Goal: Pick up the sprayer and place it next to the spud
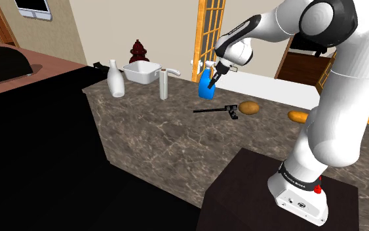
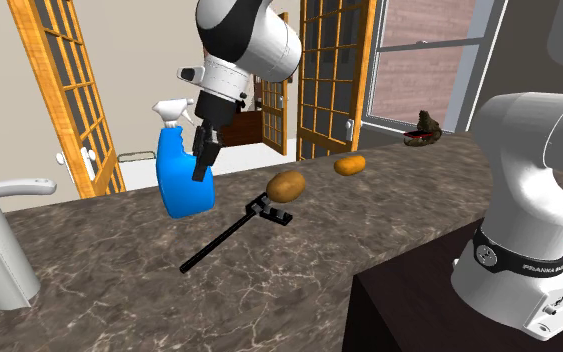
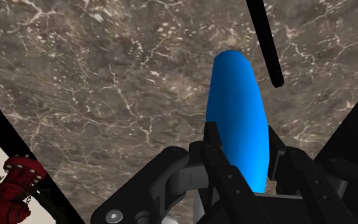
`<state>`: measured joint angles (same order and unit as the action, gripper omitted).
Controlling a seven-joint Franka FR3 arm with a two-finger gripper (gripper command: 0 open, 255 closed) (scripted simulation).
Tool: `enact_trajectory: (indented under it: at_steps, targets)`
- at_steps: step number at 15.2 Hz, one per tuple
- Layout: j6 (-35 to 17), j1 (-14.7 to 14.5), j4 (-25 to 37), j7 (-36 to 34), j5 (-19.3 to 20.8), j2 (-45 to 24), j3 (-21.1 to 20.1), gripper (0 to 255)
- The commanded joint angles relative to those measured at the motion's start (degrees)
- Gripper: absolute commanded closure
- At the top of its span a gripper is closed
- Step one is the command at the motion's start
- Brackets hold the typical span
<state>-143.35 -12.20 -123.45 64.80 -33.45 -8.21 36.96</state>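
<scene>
Gripper [image 2: 202,165] is clasping the upright blue spray bottle [image 2: 179,190]; the potato [image 2: 286,185] is lying near, toward the second exterior view's right, on the surface [image 2: 269,290].

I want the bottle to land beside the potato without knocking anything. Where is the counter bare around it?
Free counter: the gap between the potato and the orange oblong thing, and the broad stretch from the black long-handled tool toward the stand. Crowded: the potato's side facing the blue spray bottle in the gripper, where the tool's head lies close.
</scene>
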Motion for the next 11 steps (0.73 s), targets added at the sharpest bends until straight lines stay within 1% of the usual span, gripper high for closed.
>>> enact_trajectory:
  at_steps: [1, 11]
  targets:
    - [0.8, -0.3, 0.3, -1.4, 1.7, 1.1, 0.4, 255]
    - [6.1, -1.2, 3.1, -8.1, 9.4, 5.9, 1.6, 255]
